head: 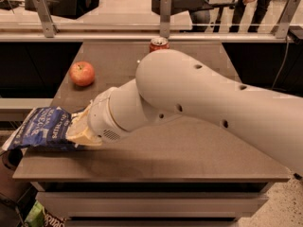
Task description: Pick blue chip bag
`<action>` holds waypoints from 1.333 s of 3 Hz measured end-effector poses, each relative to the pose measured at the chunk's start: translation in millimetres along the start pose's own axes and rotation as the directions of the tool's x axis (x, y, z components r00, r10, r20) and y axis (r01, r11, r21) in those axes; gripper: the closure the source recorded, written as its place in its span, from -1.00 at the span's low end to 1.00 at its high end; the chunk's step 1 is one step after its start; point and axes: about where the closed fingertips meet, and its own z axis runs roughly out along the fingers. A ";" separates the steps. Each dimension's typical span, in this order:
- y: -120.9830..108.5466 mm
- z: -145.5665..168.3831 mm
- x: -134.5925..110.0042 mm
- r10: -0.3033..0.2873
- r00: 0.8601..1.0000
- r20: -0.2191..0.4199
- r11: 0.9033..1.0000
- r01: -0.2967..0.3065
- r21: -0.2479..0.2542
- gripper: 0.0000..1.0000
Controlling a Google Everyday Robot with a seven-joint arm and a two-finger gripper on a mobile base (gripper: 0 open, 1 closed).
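Bag [41, 129]: blue crinkled foil, likely light, soft, slippery, with contents that crush easily. It sits at the left edge of the bench [189, 150], overhanging it. Gripper [81, 130]: at the bag's right end, fingers apparently pinched on that end; the flat end seam looks the safest hold. Apple [82, 73], can [158, 44]: well apart behind, not in the way.

Legible text: none was found.
- Blue chip bag [41, 129]: carried white lettering, too small to read.
- Red can [158, 43]: brand could not be read.
- Gripper [84, 131]: sat at the bag's right edge, by the table's [189, 150] left side.
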 end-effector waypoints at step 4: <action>4.9 -0.2 -7.6 -0.019 1.000 -0.002 1.000 0.019 0.001 -1.00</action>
